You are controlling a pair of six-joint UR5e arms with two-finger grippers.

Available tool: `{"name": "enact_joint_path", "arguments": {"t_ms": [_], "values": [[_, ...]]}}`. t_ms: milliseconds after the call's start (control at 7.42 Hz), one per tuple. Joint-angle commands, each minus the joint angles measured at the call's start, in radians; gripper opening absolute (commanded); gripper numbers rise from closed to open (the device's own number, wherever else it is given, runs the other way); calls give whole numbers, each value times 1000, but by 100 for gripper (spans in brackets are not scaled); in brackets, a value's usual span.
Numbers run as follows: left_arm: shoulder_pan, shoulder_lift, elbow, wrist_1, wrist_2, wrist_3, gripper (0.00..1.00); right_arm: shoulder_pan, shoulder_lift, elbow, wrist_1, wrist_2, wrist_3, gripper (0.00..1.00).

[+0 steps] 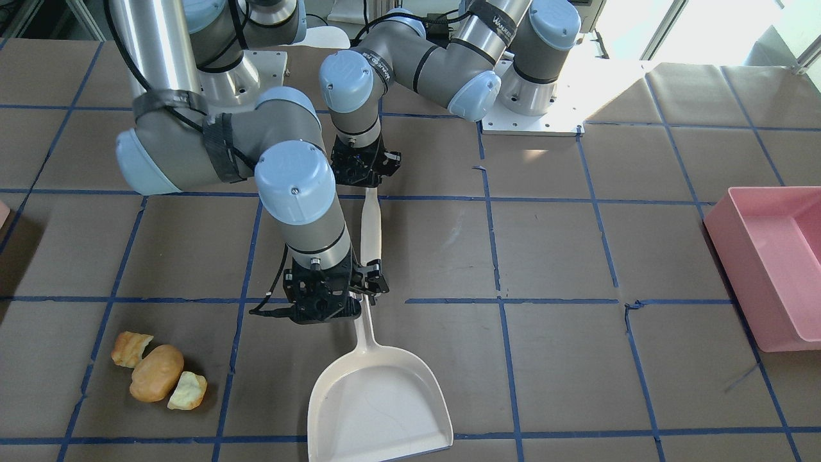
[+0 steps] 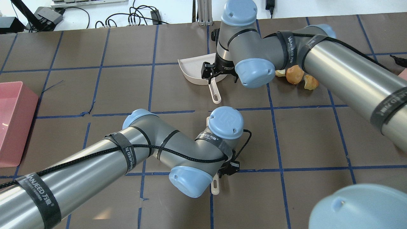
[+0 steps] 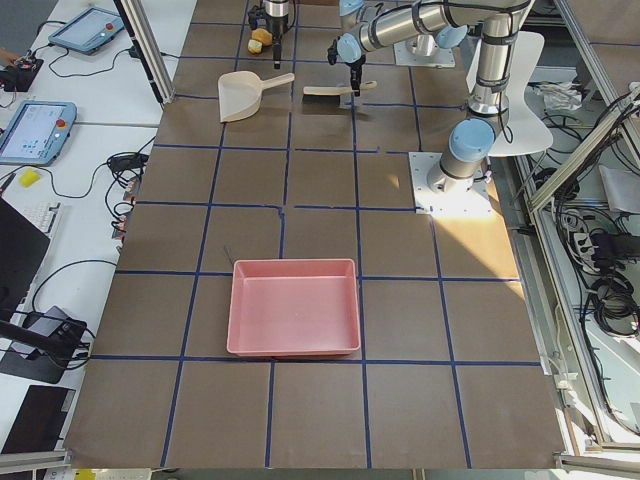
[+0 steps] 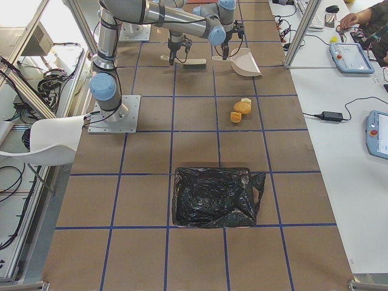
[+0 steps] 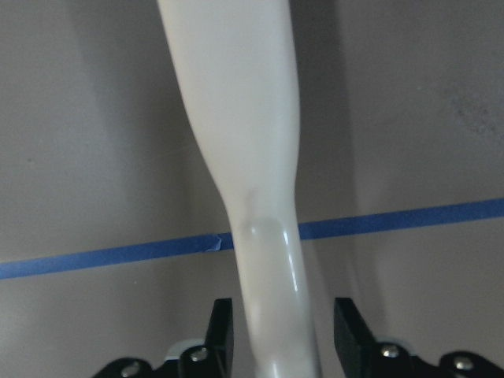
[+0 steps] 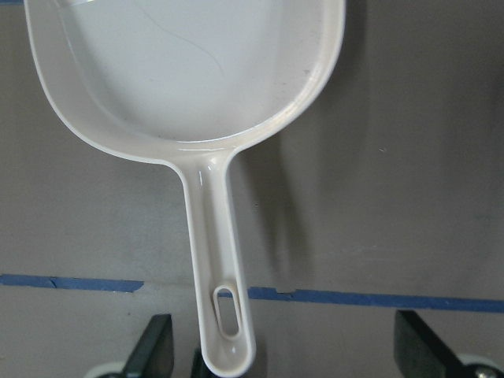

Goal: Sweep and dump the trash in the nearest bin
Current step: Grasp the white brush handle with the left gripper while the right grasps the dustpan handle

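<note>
Centre wide-spread right gripper (image 6: 287,348) on dustpan handle (image 6: 214,252) before pinching; close spread left gripper (image 5: 285,332) squarely on brush handle (image 5: 244,142).

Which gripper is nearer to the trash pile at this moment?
Right. The right gripper is over the dustpan handle, off to the side of the trash. The left gripper is over the brush handle, farther back toward the robot's base.
</note>
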Motion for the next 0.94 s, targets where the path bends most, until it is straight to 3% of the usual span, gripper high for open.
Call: {"name": "enact_joint_path", "arguments": {"t_ms": [0, 135, 269, 808], "values": [[0, 1, -1, 0, 2, -6, 18, 17, 59, 2, -84, 3, -16, 100], [0, 3, -1, 0, 3, -8, 8, 31, 65, 4, -81, 3, -16, 100], [1, 14, -1, 2, 3, -9, 5, 37, 65, 5, -79, 2, -16, 100], [38, 99, -16, -55, -5, -15, 0, 33, 59, 7, -55, 0, -16, 81]]}}
